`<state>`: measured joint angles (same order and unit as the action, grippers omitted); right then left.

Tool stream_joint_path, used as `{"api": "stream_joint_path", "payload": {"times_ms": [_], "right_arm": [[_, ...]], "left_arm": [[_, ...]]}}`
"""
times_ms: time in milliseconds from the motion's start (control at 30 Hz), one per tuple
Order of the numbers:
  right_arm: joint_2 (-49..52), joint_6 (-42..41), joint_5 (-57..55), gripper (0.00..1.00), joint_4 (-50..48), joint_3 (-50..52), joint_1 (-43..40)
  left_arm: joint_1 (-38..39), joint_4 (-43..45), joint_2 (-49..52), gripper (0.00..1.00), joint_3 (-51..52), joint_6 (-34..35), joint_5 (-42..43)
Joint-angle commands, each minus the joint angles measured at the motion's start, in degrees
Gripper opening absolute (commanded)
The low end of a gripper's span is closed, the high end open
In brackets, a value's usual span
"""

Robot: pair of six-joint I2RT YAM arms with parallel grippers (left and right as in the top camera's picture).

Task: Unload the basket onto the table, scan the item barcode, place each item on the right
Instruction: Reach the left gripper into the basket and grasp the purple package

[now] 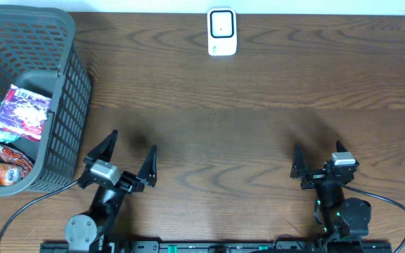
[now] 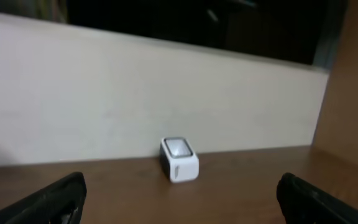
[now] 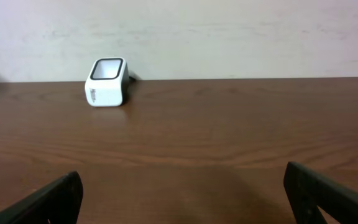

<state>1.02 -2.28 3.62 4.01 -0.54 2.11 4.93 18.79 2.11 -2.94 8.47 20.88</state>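
Grey basket [image 1: 76, 91]: snack packets [image 1: 21, 112] inside | left pincer [image 1: 133, 142] wide | right pincer [image 1: 318, 149] wide

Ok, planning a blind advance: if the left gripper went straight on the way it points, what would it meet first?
Probably the white wall, passing above the scanner: that sits centred ahead of the left gripper, jaws open, only table before it.

The tabletop [image 1: 245, 119] lies bare from the near edge, where the left gripper [image 1: 133, 142] and the right gripper [image 1: 318, 149] stand with jaws spread, up to the far edge. There the white scanner [image 1: 222, 31] stands alone at the middle, close before the wall [image 3: 229, 31]. The grey basket [image 1: 76, 105] fills the far left corner and runs down the left edge, its mesh side just beside the left gripper, blocking that way.
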Motion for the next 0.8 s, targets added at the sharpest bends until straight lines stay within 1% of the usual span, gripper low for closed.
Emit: {"api": "stream_joint_path", "payload": {"times_ms": [0,133,200,267,333,367,400,433,567,600,633,667,700,733,767], "right_arm": [[-0.1,0.9,-0.3,0.99,0.1,0.2,-0.6],[-0.1,0.9,-0.3,0.99,0.1,0.2,-0.6],[-0.1,0.9,-0.3,0.99,0.1,0.2,-0.6],[-0.1,0.9,-0.3,0.99,0.1,0.2,-0.6],[-0.1,0.9,-0.3,0.99,0.1,0.2,-0.6],[-0.1,0.9,-0.3,0.99,0.1,0.2,-0.6],[-0.1,0.9,-0.3,0.99,0.1,0.2,-0.6],[-0.1,0.9,-0.3,0.99,0.1,0.2,-0.6],[-0.1,0.9,-0.3,0.99,0.1,0.2,-0.6],[-0.1,0.9,-0.3,0.99,0.1,0.2,-0.6],[-0.1,0.9,-0.3,0.99,0.1,0.2,-0.6],[-0.1,0.9,-0.3,0.99,0.1,0.2,-0.6],[-0.1,0.9,-0.3,0.99,0.1,0.2,-0.6],[-0.1,0.9,-0.3,0.99,0.1,0.2,-0.6],[-0.1,0.9,-0.3,0.99,0.1,0.2,-0.6]], "left_arm": [[-0.2,1.0,3.7,0.98,-8.2,0.0,-1.3],[-0.2,1.0,11.6,0.98,-15.8,-4.1,-1.2],[-0.2,1.0,17.1,0.98,-21.1,-7.1,-1.9],[-0.6,0.1,24.5,0.98,-29.4,-7.8,-7.0],[-1.7,-4.8,31.2,0.97,-38.4,-7.8,-10.1],[-3.3,-10.1,36.4,0.98,-46.0,-7.9,-11.1],[-4.5,-13.8,39.6,0.98,-50.9,-8.3,-11.1],[-7.1,-20.6,45.0,0.98,-59.2,-9.8,-11.1],[-20.6,-42.7,63.9,0.98,-88.2,-9.5,-10.1],[-23.3,-46.3,67.3,0.98,-93.2,-9.5,-9.5],[-26.5,-51.9,71.5,0.98,-99.2,-9.5,-8.9],[-27.9,-55.4,73.7,0.98,-102.2,-9.5,-8.0],[-29.6,-61.1,76.5,0.98,-105.6,-9.6,-7.0],[-30.5,-64.3,77.9,0.98,-106.8,-10.1,-7.8],[-31.6,-65.4,79.1,0.98,-106.7,-10.1,-10.1]]}}
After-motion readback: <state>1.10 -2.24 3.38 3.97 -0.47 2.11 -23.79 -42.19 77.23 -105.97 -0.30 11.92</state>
